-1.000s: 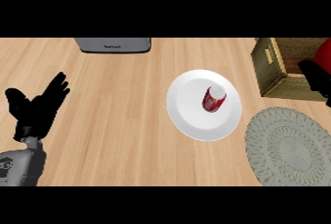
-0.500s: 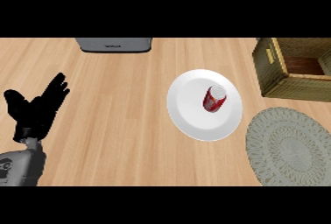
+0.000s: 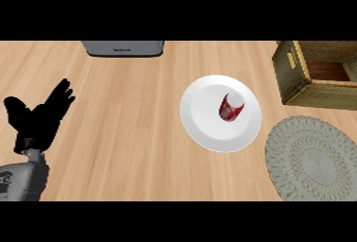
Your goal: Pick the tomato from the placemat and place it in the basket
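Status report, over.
Left hand open, resting at the view's left; right hand out of view. No tomato visible on placemat; basket interior partly hidden. Nothing in the way.

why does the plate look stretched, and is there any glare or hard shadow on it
Head view: the steep downward angle draws the round plate taller than wide; the placemat stretches likewise. Lighting is even, no glare on the plate; only a faint shadow beside the red can standing on it. The left robot hand reads near-black, showing little detail.

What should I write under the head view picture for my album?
A red can stands on a white plate between a resting left hand and a basket.
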Robot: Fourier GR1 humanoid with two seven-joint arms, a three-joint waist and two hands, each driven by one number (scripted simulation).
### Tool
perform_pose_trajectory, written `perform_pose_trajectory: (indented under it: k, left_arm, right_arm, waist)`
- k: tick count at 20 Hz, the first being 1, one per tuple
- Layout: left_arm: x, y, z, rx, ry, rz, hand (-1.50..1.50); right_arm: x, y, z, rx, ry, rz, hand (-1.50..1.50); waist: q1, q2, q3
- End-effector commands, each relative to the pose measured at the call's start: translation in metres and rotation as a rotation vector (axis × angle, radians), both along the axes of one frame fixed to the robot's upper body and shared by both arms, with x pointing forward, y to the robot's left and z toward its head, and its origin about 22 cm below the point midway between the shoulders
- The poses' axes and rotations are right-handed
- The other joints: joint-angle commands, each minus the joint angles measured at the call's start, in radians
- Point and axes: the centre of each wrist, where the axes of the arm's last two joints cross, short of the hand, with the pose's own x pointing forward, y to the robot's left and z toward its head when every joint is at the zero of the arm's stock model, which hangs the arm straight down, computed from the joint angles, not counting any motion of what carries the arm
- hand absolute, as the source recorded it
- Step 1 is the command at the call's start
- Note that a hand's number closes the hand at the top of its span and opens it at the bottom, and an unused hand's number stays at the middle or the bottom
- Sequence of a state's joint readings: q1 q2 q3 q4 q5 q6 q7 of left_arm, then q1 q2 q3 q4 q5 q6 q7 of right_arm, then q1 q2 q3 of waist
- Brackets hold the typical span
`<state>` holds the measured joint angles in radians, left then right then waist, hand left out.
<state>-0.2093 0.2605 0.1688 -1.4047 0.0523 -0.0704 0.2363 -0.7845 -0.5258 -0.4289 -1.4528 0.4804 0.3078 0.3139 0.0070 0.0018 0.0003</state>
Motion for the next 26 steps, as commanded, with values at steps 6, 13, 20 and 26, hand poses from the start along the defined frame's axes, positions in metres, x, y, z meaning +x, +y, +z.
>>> perform_pose_trajectory:
  k: [6, 13, 20, 26]
  left_arm:
    - [-0.007, -0.015, 0.005, -0.005, 0.000, -0.011, 0.00]
    - [-0.008, -0.004, -0.013, 0.000, -0.004, -0.001, 0.00]
    - [-0.002, -0.004, -0.004, -0.003, 0.002, -0.016, 0.00]
    - [-0.008, -0.004, -0.009, -0.003, -0.003, 0.000, 0.00]
  right_arm:
    - [0.037, -0.040, -0.032, 0.080, 0.019, -0.188, -1.50]
    - [0.047, -0.047, -0.030, 0.100, -0.041, -0.068, -1.50]
    - [0.044, -0.069, -0.011, 0.438, -0.147, -0.197, -1.50]
    - [-0.018, -0.170, -0.008, 0.592, -0.194, -0.243, -1.50]
  waist:
    - [0.013, 0.002, 0.000]
    - [0.005, 0.000, 0.000]
    - [0.003, 0.000, 0.000]
    - [-0.006, 0.001, 0.001]
